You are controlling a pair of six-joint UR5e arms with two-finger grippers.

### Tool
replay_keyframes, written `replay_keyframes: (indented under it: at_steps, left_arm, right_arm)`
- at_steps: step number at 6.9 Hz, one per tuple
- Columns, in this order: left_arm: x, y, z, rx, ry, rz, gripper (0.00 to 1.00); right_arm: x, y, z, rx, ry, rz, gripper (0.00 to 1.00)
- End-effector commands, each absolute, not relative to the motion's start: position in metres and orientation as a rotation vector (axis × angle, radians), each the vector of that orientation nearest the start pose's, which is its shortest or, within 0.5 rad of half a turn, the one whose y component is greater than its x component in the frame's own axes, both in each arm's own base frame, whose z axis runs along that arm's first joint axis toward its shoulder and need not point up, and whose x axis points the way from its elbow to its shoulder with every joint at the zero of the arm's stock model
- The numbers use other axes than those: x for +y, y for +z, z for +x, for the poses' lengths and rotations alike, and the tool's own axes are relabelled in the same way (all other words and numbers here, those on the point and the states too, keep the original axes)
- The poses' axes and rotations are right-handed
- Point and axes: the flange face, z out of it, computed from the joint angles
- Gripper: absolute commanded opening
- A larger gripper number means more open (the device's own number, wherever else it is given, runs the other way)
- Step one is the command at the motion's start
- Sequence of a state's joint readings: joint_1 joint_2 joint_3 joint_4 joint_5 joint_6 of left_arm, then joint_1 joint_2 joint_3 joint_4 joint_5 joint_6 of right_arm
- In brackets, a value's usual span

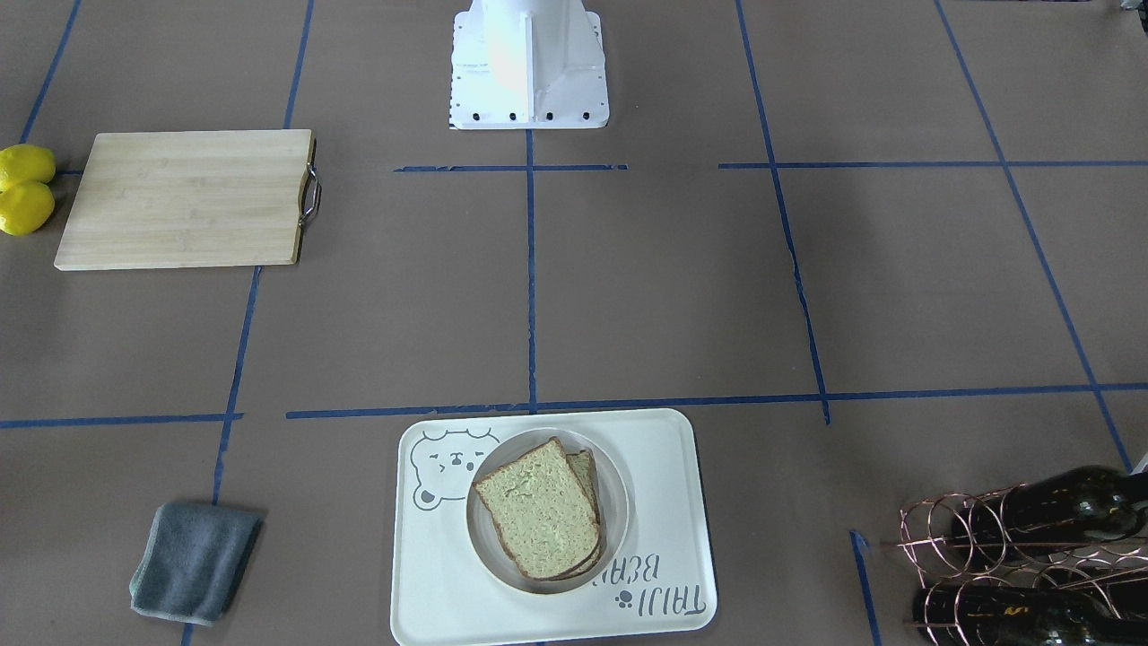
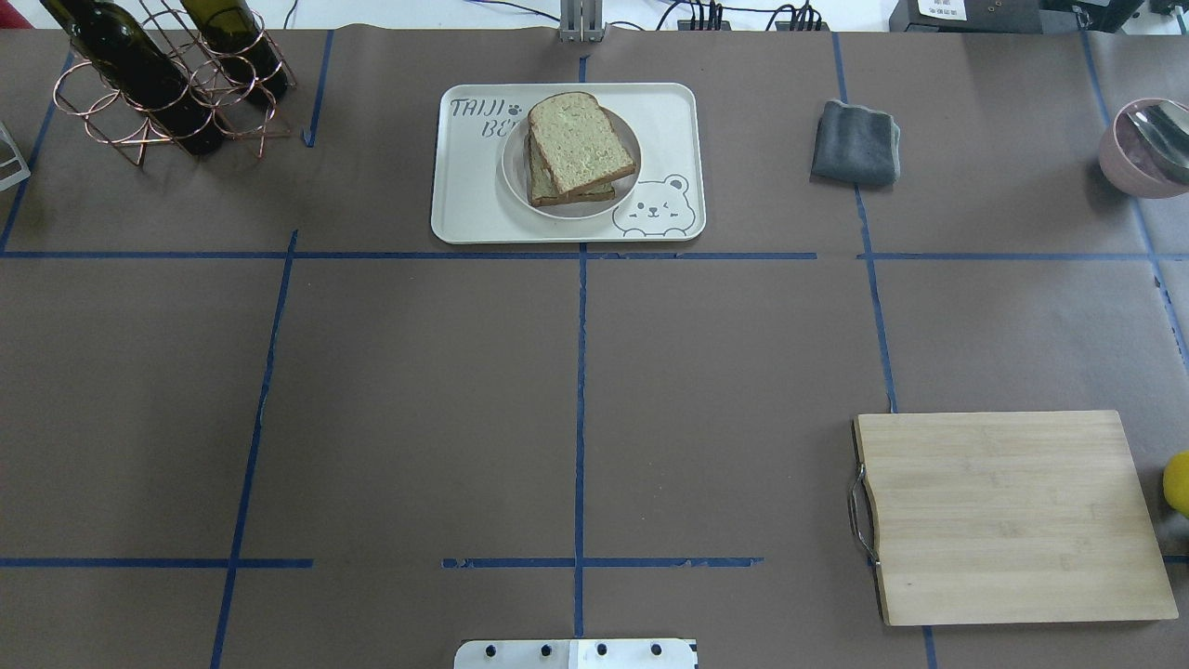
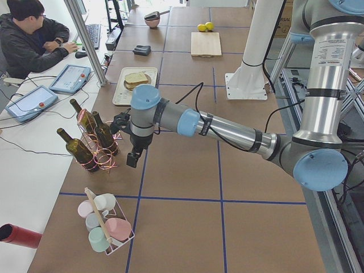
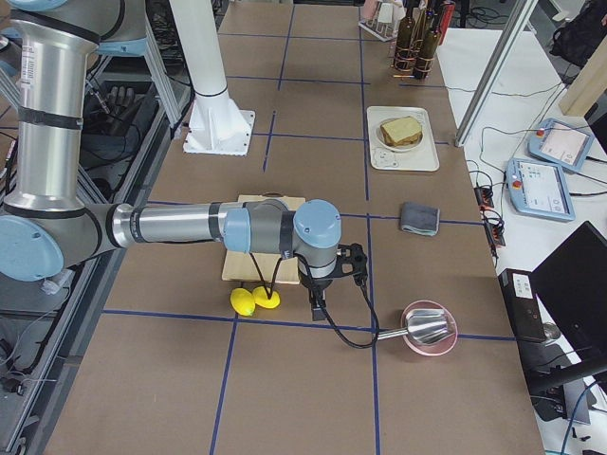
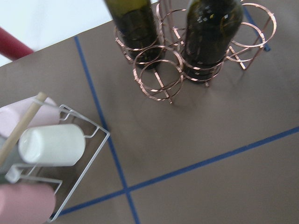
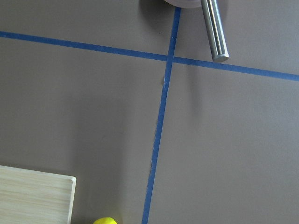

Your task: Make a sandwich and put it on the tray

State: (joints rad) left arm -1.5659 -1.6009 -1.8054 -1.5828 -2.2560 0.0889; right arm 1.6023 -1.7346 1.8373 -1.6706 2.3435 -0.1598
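Sandwich [image 1: 541, 508] sits stacked on a white plate [image 1: 617, 507] in the middle of the tray [image 1: 430, 574]; two bread slices [image 2: 582, 139] show, and any filling between them is hidden. Left gripper [image 3: 133, 158] and right gripper [image 4: 316, 303] hang well away from the tray, toward opposite table ends; both are spread open. Stack looks light, soft, easily crushed and apt to slide apart, so best pinched gently across the crust edges, or moved by the plate rim.

Two lemons [image 1: 25, 187] lie beside the cutting board [image 1: 184, 199].
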Motion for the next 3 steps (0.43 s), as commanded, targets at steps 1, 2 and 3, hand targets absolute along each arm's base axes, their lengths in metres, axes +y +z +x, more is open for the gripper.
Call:
replay_keyframes:
  at_steps: [1,2,3]
  left_arm:
    - [-0.468,0.597,-0.084,0.677,0.118,0.165,1.0]
    - [-0.441,0.621,-0.081,0.717,0.102,0.121,1.0]
    - [-0.419,0.636,-0.075,0.781,0.087,0.084,1.0]
  right_arm:
    - [-0.423,0.606,0.078,-0.765,-0.131,0.094,1.0]
    - [-0.423,0.606,0.078,-0.765,-0.132,0.094,1.0]
    - [-0.421,0.607,0.077,-0.77,-0.129,0.091,1.0]
